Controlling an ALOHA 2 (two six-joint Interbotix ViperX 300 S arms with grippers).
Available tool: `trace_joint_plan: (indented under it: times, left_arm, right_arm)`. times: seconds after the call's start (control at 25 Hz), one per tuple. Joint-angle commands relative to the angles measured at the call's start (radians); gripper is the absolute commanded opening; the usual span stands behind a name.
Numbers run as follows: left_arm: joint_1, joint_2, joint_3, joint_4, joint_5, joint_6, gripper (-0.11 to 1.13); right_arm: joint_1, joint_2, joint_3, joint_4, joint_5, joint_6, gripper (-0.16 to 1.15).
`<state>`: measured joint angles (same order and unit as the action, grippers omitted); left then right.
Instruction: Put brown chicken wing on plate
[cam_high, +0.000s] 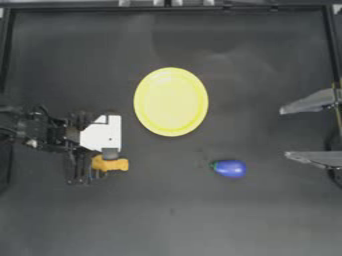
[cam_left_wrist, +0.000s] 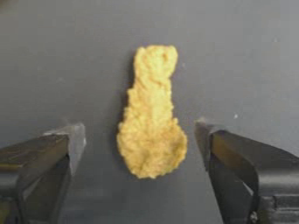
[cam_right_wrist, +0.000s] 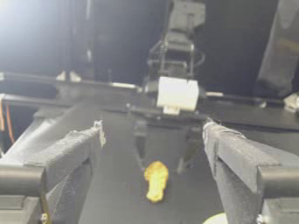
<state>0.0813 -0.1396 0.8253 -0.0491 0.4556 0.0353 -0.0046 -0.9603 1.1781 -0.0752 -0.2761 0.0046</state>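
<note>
Left tool (cam_high: 100, 172) spread wide around the brown chicken wing (cam_high: 111, 164) at lower left of the top view

Lying flat on the dark matte tabletop (cam_high: 167, 215), lumpy, crumb-textured, narrow at one end and broad at the other, jaws apart on either side, not touching. Smooth round yellow plate (cam_high: 171, 102) with raised rim at upper centre, apart from the wing, nothing between. Glossy blue-purple eggplant toy (cam_high: 230, 168) lower right of the plate. Right tool (cam_high: 307, 131) parked at the right edge, jaws wide. No readable writing

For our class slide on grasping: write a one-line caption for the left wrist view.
Left tool open, jaws straddling the brown chicken wing lying flat on the dark table, not yet gripped.
</note>
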Motion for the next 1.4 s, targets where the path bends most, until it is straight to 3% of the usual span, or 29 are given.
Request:
trace_joint_plan:
  times: [0.04, 0.32, 0.44, 0.52, 0.64, 0.72, 1.04, 1.4]
  left_arm:
    - [-0.003, 0.023, -0.023, -0.003, -0.005, 0.0, 1.02]
    - [-0.002, 0.095, -0.041, -0.003, -0.003, -0.002, 1.01]
    - [-0.002, 0.107, -0.055, -0.014, 0.002, -0.002, 0.92]
    - [-0.002, 0.107, -0.064, -0.028, 0.008, 0.0, 0.74]
    - [-0.002, 0.104, -0.077, -0.029, 0.046, 0.002, 0.29]
    - [-0.009, 0.1, -0.086, -0.029, 0.066, 0.006, 0.14]
    - [-0.008, 0.021, -0.149, -0.015, 0.077, 0.031, 0.25]
    - [0.121, 0.003, -0.259, -0.014, 0.077, 0.192, 0.26]
  right_arm:
    - [0.0, 0.008, -0.009, 0.003, -0.005, 0.002, 0.98]
    - [0.0, 0.008, -0.008, 0.002, -0.006, 0.002, 0.98]
    - [-0.002, 0.008, -0.008, 0.003, -0.008, 0.002, 0.98]
    - [0.0, 0.008, -0.008, 0.003, -0.006, 0.002, 0.98]
    - [0.0, 0.008, -0.006, 0.002, -0.006, 0.002, 0.98]
    - [0.0, 0.008, -0.006, 0.003, -0.005, 0.002, 0.98]
    - [-0.002, 0.008, 0.0, 0.018, -0.005, 0.002, 0.98]
    - [-0.002, 0.008, 0.002, 0.017, -0.005, 0.0, 0.98]
